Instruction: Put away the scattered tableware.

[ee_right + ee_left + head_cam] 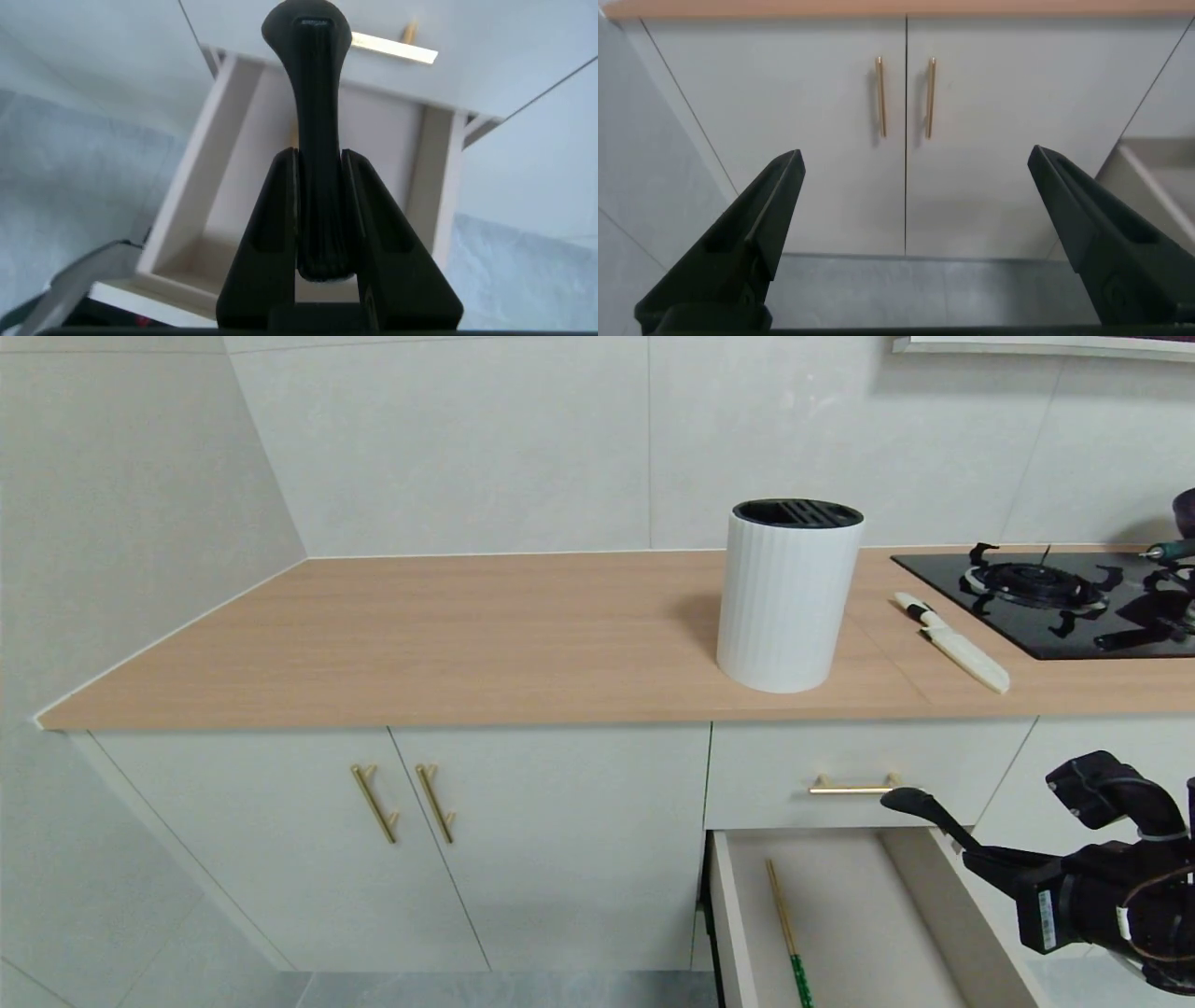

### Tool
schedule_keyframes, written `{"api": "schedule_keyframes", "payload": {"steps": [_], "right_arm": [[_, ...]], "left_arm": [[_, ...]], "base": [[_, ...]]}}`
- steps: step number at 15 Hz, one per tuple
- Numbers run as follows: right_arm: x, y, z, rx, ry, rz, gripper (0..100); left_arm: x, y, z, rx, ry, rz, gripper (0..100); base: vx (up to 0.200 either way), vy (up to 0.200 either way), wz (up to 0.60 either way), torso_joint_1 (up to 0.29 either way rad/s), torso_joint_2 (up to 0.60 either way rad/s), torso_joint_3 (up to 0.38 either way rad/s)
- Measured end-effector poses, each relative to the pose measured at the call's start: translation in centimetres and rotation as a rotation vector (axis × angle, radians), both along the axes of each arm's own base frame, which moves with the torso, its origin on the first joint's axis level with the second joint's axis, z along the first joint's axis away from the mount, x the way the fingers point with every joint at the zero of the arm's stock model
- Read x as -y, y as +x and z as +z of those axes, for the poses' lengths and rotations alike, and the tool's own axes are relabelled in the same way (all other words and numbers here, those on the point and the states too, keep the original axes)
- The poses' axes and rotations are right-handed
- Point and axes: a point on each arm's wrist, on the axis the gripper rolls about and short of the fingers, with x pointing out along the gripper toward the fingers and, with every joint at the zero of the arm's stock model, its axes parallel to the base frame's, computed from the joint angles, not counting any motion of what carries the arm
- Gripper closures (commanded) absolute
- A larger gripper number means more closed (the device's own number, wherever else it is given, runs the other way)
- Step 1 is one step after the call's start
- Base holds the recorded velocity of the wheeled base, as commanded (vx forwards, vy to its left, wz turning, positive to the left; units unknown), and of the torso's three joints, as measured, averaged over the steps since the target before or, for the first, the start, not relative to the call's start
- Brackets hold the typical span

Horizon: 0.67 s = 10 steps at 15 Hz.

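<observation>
I see a matt wood-grain countertop [467,635], a ribbed white holder [789,607], a glossy black hob [1004,616] and a brassy metal drawer handle [851,789].

Your widest passage runs over the light wooden countertop [420,635] left of the tall white ribbed holder [789,607] with its black slotted top. Right of it the way narrows: a cream-bladed knife [952,642] lies between holder and black glass gas hob [1055,602]. In the pulled-out white drawer [728,915], what looks like a green-tipped chopstick [782,915] lies near the left wall.
</observation>
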Motion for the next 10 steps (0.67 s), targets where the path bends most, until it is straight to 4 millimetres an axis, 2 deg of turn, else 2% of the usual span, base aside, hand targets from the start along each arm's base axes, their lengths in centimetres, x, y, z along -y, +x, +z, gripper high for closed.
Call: {"api": "schedule_keyframes", "payload": {"steps": [10], "right_arm": [[-0.1,0.7,-1.2,-0.062,-0.014,0.001,100]], "left_arm": [[0.0,0.0,0.0,0.0,0.0,0.0,0]], "base": [[0.0,0.0,0.0,-0.162,0.47,0.303]]}}
